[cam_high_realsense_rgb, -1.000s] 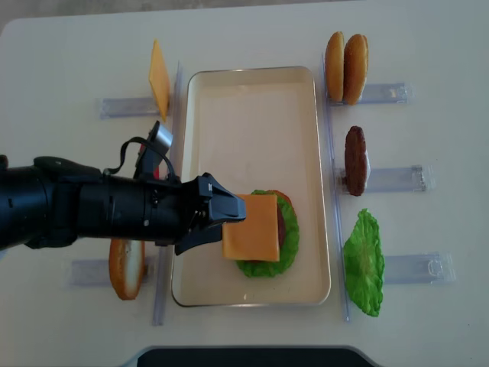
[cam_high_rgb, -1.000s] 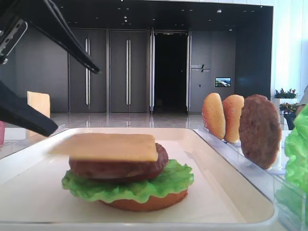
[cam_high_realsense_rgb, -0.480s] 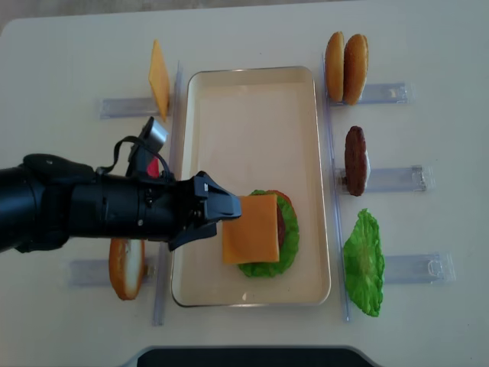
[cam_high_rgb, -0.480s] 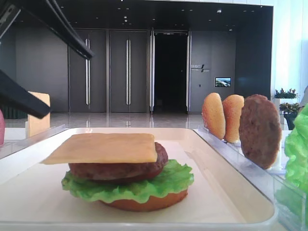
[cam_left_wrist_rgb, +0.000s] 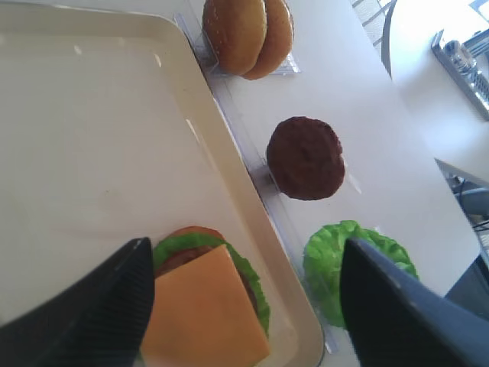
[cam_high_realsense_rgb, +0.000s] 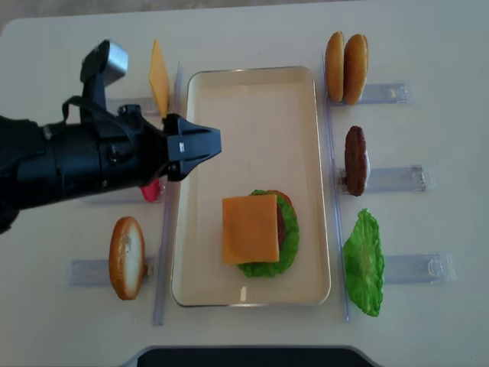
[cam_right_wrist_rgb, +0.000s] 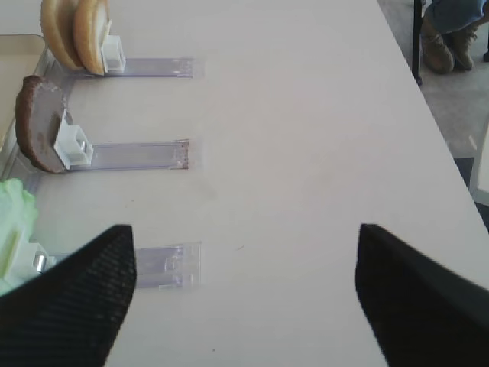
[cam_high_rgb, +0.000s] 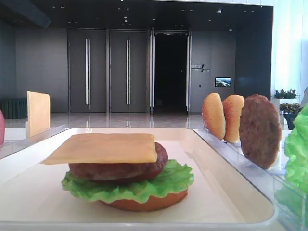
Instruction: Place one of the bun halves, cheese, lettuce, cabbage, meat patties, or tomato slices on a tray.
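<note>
On the cream tray (cam_high_realsense_rgb: 252, 99) sits a stack: a bun half at the bottom, lettuce (cam_high_realsense_rgb: 289, 246), a meat patty (cam_high_rgb: 115, 168), and a cheese slice (cam_high_realsense_rgb: 250, 228) on top. The cheese lies flat and free, also seen from the low view (cam_high_rgb: 103, 147) and the left wrist view (cam_left_wrist_rgb: 202, 317). My left gripper (cam_high_realsense_rgb: 206, 143) hangs open and empty above the tray's left rim, away from the stack; its fingers frame the stack from above (cam_left_wrist_rgb: 244, 252). My right gripper (cam_right_wrist_rgb: 244, 233) is open over bare table with nothing between its fingers.
Clear holders flank the tray. On the right stand two bun halves (cam_high_realsense_rgb: 345, 57), a patty (cam_high_realsense_rgb: 355, 160) and a lettuce leaf (cam_high_realsense_rgb: 364, 262). On the left are a cheese slice (cam_high_realsense_rgb: 158, 76), a bun half (cam_high_realsense_rgb: 126, 257) and a red piece (cam_high_realsense_rgb: 150, 191) partly under the arm.
The left gripper has risen and drawn back from the stack toward the tray's left rim. The cheese stays on the patty, its left edge dropping slightly.
</note>
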You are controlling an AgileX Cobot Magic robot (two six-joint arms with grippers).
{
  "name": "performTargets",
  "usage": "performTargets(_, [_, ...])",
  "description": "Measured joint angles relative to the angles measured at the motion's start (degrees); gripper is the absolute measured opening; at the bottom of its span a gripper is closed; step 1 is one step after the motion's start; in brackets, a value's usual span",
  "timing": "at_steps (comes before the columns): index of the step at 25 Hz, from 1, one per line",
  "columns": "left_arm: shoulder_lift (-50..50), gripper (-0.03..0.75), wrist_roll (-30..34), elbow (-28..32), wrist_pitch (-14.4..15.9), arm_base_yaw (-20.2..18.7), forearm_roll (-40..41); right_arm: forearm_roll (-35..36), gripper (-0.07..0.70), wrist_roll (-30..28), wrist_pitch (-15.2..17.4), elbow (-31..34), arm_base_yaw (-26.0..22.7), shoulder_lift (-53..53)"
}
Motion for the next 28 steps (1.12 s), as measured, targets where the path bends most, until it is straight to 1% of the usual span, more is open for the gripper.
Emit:
performTargets(2, [-0.11,0.576,-4.03,-2.13,0.01,0.0,6.75,0.0,0.587,0.0,0.0,0.0,0.0,0.0])
performTargets(4, [-0.11,0.576,-10.7,-4.02,0.46,0.0,17.96,0.0,0.587,0.0,0.0,0.0,0.0,0.0])
performTargets(5, [-0.11,0.576,-15.32,-4.98,1.07,0.0,24.61,0.0,0.587,0.0,0.0,0.0,0.0,0.0])
performTargets(7, [-0.11,0.576,-24.92,-6.62,3.27,0.0,37.47,0.0,0.587,0.0,0.0,0.0,0.0,0.0])
performTargets(10, [-0.11,0.576,-40.7,-9.48,8.82,0.0,56.18,0.0,0.587,0.0,0.0,0.0,0.0,0.0])
performTargets(12, [-0.11,0.576,-49.03,-12.0,13.29,0.0,66.73,0.0,0.587,0.0,0.0,0.0,0.0,0.0])
performTargets(13, [-0.11,0.576,-52.25,-13.13,15.82,0.0,71.49,0.0,0.587,0.0,0.0,0.0,0.0,0.0])
performTargets(14, [-0.11,0.576,-54.03,-14.41,17.67,0.0,75.14,0.0,0.587,0.0,0.0,0.0,0.0,0.0])
performTargets(15, [-0.11,0.576,-55.29,-15.62,19.56,0.0,77.63,0.0,0.587,0.0,0.0,0.0,0.0,0.0])
performTargets(17, [-0.11,0.576,-56.27,-17.47,22.49,0.11,79.64,0.0,0.587,0.0,0.0,0.0,0.0,0.0])
performTargets(21, [-0.11,0.576,-56.26,-19.38,25.58,2.2,80.53,0.0,0.587,0.0,0.0,0.0,0.0,0.0])
performTargets(24, [-0.11,0.576,-53.86,-19.8,28.54,5.92,80.79,0.0,0.587,0.0,0.0,0.0,0.0,0.0])
performTargets(28, [-0.11,0.576,-49.84,-19.86,31.61,14.02,81.13,0.0,0.587,0.0,0.0,0.0,0.0,0.0])
